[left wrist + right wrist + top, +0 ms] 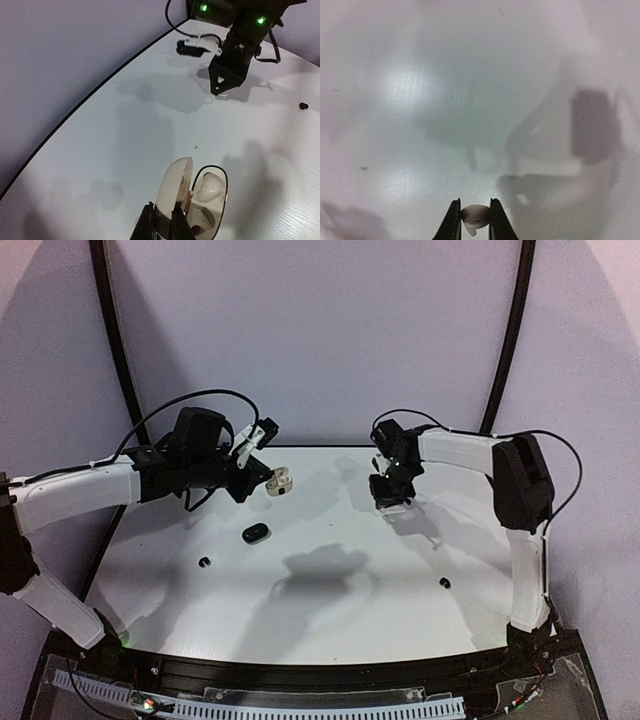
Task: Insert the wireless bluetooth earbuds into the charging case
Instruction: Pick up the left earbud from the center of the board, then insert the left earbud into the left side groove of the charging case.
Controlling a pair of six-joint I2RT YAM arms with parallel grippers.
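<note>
– White gloss on both pieces. The white earbud (pixel 474 215) sits pinched in the narrow jaws of the right gripper (pixel 474 222), rounded head outward, short stem trailing back toward the wrist.

– And where does it go?

– Into the white charging case (pixel 200 192). The left gripper (pixel 162 220) is clamped on its raised lid and holds it up off the table (pixel 330 610), with the smooth moulded wells facing out. It lies to the right gripper's left, well apart.

– So the right arm travels?

– I'd judge so, since it has the bud. The stem would have to turn and enter a well first. One well seems to hold something pale, but I cannot tell what.

– Anything else about?

– A matte black case (pixel 256 533) lies nearer the left arm. The left black earbud (pixel 205 562) and the right black earbud (pixel 444 583) are small rounded nubs, loose on the table.
</note>
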